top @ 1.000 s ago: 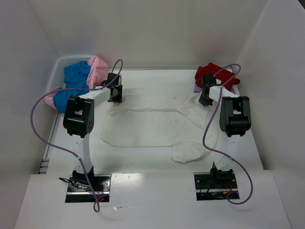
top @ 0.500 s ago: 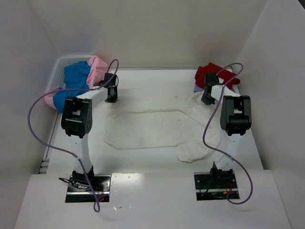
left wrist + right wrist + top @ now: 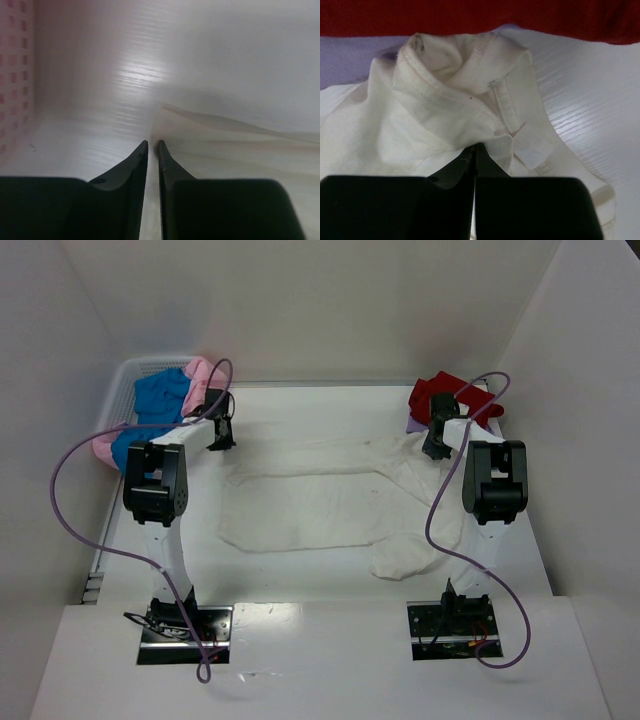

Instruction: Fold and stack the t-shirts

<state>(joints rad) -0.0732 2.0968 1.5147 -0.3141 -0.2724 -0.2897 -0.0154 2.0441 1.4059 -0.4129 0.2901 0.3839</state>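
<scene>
At the upper left, a basket [image 3: 112, 405] holds a blue shirt [image 3: 160, 398] and a pink shirt [image 3: 208, 375]. Just right of it the left gripper [image 3: 220, 438] sits low over the table [image 3: 320, 410]. Its fingers are a narrow slit apart and hold nothing. In its wrist view the edge of the cream shirt [image 3: 320, 505] lies just beyond the tips. That shirt is spread across the middle of the frame, rumpled, with a lump at lower right. At the upper right, the right gripper [image 3: 433, 448] has its fingers together, pinching a bunched fold near the label, beside the red shirt [image 3: 440, 395] and lavender shirt [image 3: 413, 426]. The step looks like flattening the cream shirt before folding. Next, the left gripper probably needs to open wider, take the loose upper-left corner and draw the cloth taut.
</scene>
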